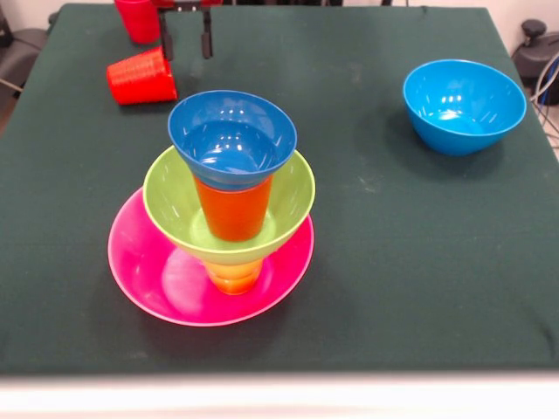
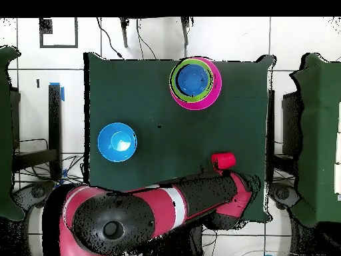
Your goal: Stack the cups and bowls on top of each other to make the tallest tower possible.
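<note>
- Tower (image 1: 229,205): stands on the near-left part of the tabletop (image 1: 367,262) in the front view; bottom to top it is pink bowl (image 1: 148,279), yellow cup (image 1: 232,275), green bowl (image 1: 293,196), orange cup (image 1: 233,209), dark blue bowl (image 1: 232,140).
- In the overhead view the tower (image 2: 194,83) reads as concentric rings near the table's far edge, well apart from the arm (image 2: 166,210).
- Handling, judged: all hard, glossy, thin plastic, so light, stiff and slippery; narrow cups carrying wide bowls look top-heavy, and a sideways nudge could topple the stack.
- Grip, judged: pinch a cup across its wall or over its rim; pinch a bowl on its rim, since the curved wall would slip.
- Shapes: cups tapered, yellow one bulged at the base; bowls round with flared rims; pink one wide and shallow.
- Red cup (image 1: 141,77): lies on its side, ribbed wall, far-left of the front view, just below the fingers. A second red cup (image 1: 138,19) stands behind it at the top edge.
- Light blue bowl (image 1: 464,105): upright and alone, far-right, well apart from the tower.
- Gripper (image 1: 185,39): two dark fingers (image 1: 165,42) spread apart, holding nothing, hanging just above the lying red cup.
- Tabletop: dark green cloth, matte.
</note>
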`<action>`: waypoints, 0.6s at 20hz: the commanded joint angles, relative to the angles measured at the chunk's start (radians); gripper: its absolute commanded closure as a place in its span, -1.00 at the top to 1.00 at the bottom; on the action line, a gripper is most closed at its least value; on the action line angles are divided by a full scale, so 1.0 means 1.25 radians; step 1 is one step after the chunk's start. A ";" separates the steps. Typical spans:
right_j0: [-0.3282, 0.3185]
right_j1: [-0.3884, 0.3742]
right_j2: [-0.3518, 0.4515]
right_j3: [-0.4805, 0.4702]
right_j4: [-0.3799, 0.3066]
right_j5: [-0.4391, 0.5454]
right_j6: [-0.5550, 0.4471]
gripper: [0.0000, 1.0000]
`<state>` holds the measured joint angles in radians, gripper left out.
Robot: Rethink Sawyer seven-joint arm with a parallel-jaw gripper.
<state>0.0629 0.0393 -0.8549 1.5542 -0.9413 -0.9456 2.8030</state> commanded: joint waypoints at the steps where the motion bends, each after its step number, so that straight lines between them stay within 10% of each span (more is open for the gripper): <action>1: -0.007 0.073 0.105 -0.115 0.129 0.090 -0.238 1.00; 12: 0.073 0.124 0.055 -0.132 0.119 0.253 -0.089 1.00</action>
<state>0.1132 0.1289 -0.8661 1.5046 -0.7951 -0.8339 2.8030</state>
